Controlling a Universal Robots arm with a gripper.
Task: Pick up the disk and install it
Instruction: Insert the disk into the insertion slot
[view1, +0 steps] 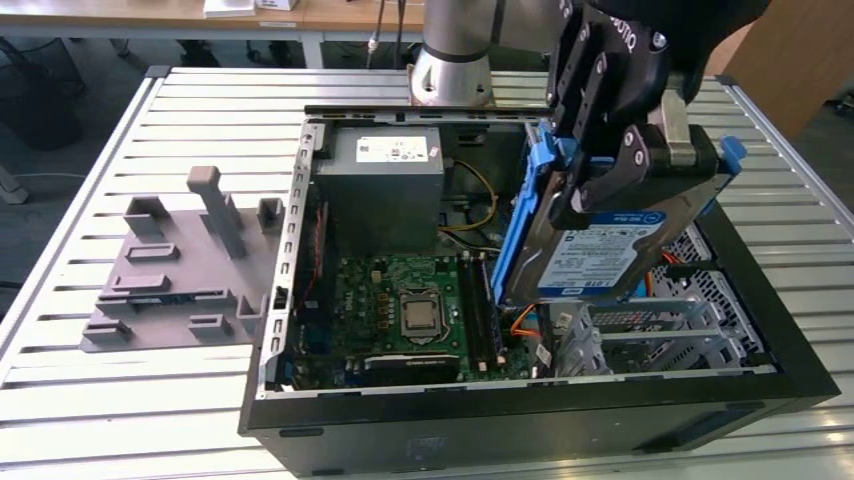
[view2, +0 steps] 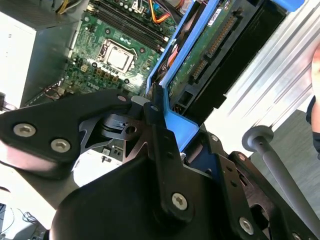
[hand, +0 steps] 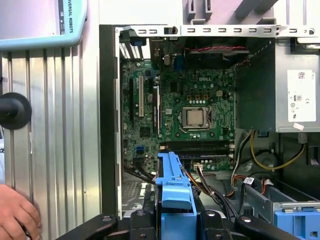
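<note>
My gripper (view1: 641, 172) is shut on the disk (view1: 598, 255), a metal hard drive with a blue-and-white label and blue plastic rails. It hangs on edge, tilted, over the open computer case (view1: 534, 425) at the exterior view's right, just above the grey metal drive bay (view1: 641, 335). The second wrist view has the disk's green circuit side (view2: 210, 50) and a blue rail clamped between my black fingers (view2: 156, 117). One blue rail end (hand: 172, 186) sticks out past the gripper (hand: 172, 220) in the first wrist view, above the motherboard (hand: 195, 115).
Inside the case lie a grey power supply (view1: 380, 180), the motherboard (view1: 400, 310) and loose cables (hand: 260, 160). A grey moulded fixture (view1: 174, 270) sits on the slatted metal table (view1: 120, 400) at the exterior view's left. A person's hand (hand: 17, 215) rests beside the case.
</note>
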